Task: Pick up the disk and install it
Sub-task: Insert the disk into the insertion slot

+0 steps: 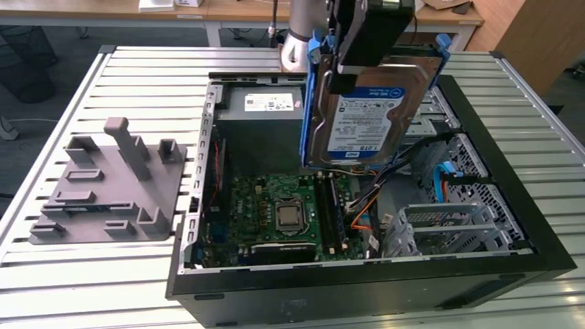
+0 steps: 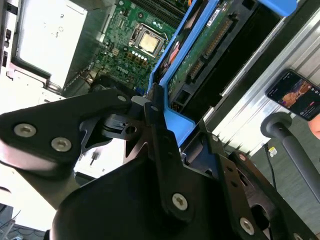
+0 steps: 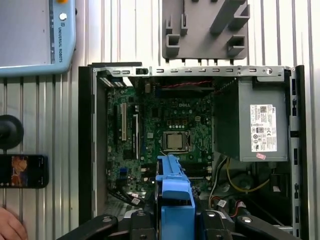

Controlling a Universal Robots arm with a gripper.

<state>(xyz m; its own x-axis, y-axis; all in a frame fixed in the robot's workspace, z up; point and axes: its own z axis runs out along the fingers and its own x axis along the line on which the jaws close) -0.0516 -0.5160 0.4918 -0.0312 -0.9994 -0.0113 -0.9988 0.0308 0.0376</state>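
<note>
The black gripper (image 1: 358, 68) is clamped on the disk (image 1: 370, 123), a flat silver hard drive with a white-and-blue label, edged by a blue plastic carrier frame. It grips the drive by its upper end. The disk therefore hangs on edge in the air above the open black computer case (image 1: 366, 291), its label towards the exterior camera, touching nothing inside. Held this way, I judge, the long body can go down into the chassis without the gripper meeting the case walls.

Below the disk lies the green motherboard (image 1: 279, 205). Toward the exterior view's right stands a perforated metal drive cage (image 1: 448, 223), a likely home for the drive. Behind the disk sits the grey power-supply box (image 1: 260, 110) with a white sticker. The case lies on its side with the panel off, which opens it from above, on a slatted aluminium table (image 1: 92, 274). Just beside it, on the exterior view's left, rests a grey moulded fixture (image 1: 109, 185) of slots and posts.

The exterior view alone gives the label face. The second wrist view gives the other face, a green circuit board with connectors, and one black finger (image 2: 159, 135) pressed against the blue frame. The first wrist view looks down along the frame into the case. It adds a dark phone (image 3: 22, 171), part of a hand (image 3: 9, 225) and a pale blue-edged tablet (image 3: 35, 35) on the table.
</note>
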